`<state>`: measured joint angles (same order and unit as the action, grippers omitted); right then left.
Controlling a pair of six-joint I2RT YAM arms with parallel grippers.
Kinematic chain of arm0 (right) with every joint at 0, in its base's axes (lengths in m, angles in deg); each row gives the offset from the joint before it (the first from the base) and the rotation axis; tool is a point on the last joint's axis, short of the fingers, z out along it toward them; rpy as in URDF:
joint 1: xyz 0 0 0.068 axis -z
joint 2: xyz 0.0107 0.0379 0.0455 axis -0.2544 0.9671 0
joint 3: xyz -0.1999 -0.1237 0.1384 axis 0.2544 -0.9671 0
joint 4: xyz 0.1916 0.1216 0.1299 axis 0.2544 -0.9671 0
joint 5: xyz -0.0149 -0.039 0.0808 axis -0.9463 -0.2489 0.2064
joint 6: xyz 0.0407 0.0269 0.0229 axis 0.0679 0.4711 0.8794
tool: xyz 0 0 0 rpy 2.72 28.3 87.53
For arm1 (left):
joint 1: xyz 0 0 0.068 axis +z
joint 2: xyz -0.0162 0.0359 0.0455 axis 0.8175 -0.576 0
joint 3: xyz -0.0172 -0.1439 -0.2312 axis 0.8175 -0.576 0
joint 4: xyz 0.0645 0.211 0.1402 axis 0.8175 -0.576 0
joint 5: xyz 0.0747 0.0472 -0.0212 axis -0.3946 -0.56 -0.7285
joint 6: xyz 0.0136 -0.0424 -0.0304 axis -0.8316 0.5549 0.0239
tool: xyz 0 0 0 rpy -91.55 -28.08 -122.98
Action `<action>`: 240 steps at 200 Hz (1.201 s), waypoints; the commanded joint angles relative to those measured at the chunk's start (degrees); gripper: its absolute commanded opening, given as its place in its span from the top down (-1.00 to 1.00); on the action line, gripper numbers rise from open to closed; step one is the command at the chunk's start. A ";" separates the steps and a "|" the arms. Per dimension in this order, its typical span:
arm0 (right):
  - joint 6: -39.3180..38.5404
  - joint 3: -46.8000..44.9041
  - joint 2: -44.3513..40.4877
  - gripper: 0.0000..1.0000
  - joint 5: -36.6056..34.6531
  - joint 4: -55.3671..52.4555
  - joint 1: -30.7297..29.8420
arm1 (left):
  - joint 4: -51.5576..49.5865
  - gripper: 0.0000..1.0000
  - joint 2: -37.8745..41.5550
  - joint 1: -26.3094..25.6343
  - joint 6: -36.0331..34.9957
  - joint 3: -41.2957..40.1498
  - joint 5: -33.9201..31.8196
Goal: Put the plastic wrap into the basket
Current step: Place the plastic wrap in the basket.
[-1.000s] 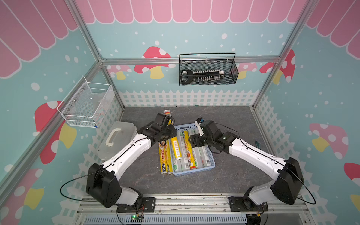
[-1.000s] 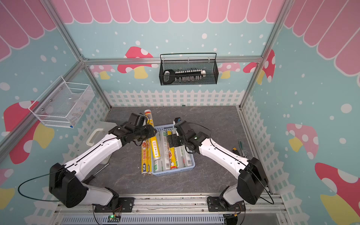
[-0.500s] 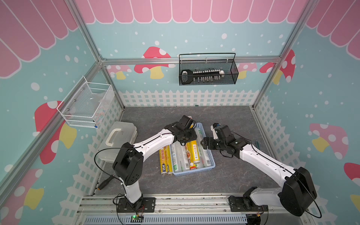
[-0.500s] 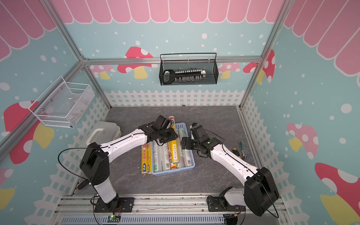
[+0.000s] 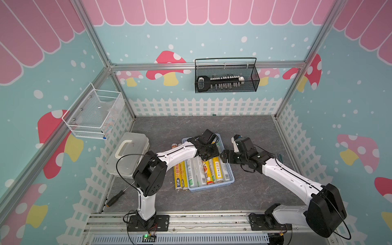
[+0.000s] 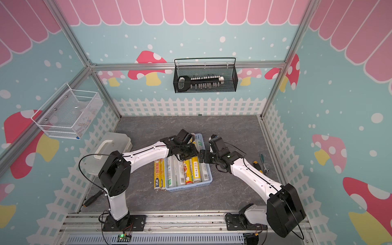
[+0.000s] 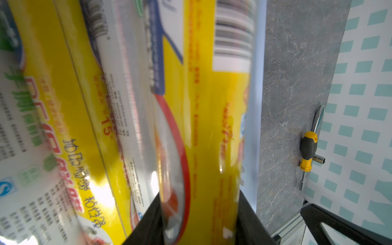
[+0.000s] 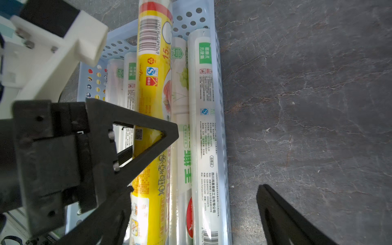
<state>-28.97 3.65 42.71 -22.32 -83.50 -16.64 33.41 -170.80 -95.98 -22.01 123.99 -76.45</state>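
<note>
Left gripper (image 7: 199,218), closed on a yellow plastic wrap roll (image 7: 212,127), holds it lengthwise over the light blue basket (image 5: 212,188); right gripper (image 5: 223,156) gapes empty just beside.

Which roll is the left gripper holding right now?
The yellow-labelled roll with the barcode and red end band, clamped in the left gripper's jaws; the white rolls beside it lie free in the basket.
</note>
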 commanded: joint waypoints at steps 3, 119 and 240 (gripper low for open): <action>0.24 -0.72 -0.47 -0.89 0.20 0.77 0.58 | 1.62 0.36 -1.66 -0.49 1.98 2.41 1.10; 0.13 -1.59 0.98 -0.89 1.37 1.43 0.58 | 1.50 -0.11 -3.57 -0.60 3.06 2.27 0.81; -1.33 -2.86 -2.89 -0.88 4.16 6.24 0.54 | 1.43 -0.18 5.54 -0.43 -0.08 -2.08 -7.79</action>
<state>-29.16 1.82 42.51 -19.78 -80.92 -16.07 34.61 -170.08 -96.22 -20.02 123.71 -79.51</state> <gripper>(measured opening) 0.942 0.589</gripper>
